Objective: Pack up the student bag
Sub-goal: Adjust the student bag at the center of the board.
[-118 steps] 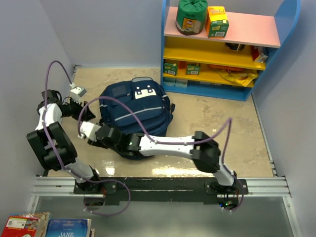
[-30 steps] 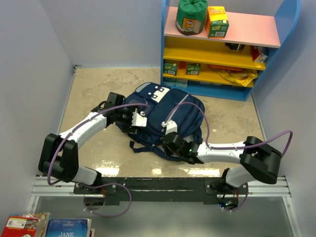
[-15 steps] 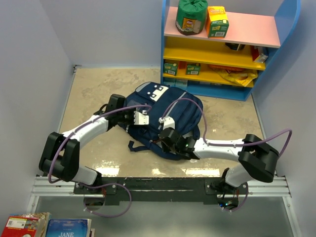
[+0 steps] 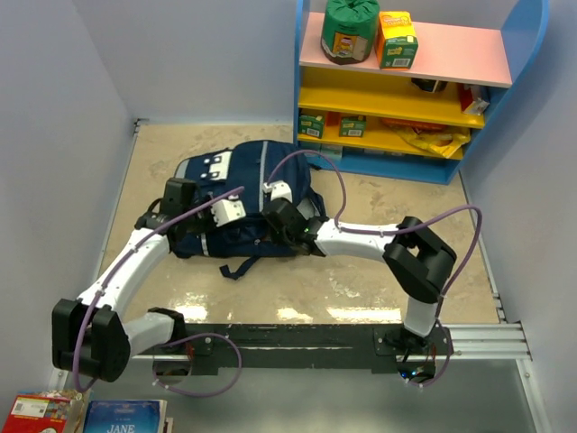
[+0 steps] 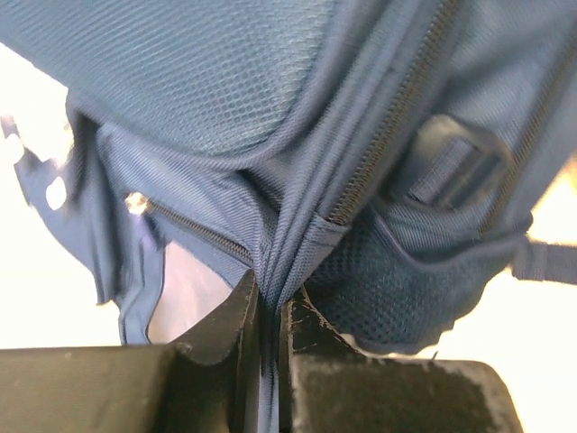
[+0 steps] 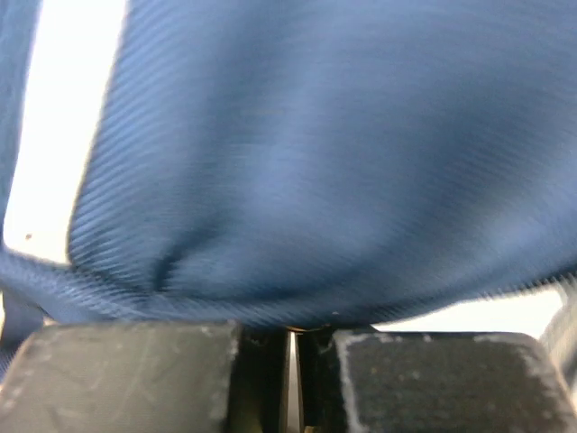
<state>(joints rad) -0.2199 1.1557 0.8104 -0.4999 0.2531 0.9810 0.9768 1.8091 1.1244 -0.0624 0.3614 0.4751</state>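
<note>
student bag [image 4: 242,194] lies on the table [image 4: 406,225], centre-left of frame | shelf unit [image 4: 451,43] upper right, behind the bag, near it | left gripper [image 5: 268,311] at the bag's lower left edge | right gripper [image 6: 288,347] at its right side | books [image 4: 54,413] lower left corner, before the arm bases

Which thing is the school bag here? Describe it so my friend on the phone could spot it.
Find the blue shelf unit with pink and yellow boards at the back right. On the beige tabletop in front of it, to the left, lies the student bag, a big navy fabric backpack. Unlike the small cartons on the shelves, it is soft, dark and carries white patches.
</note>
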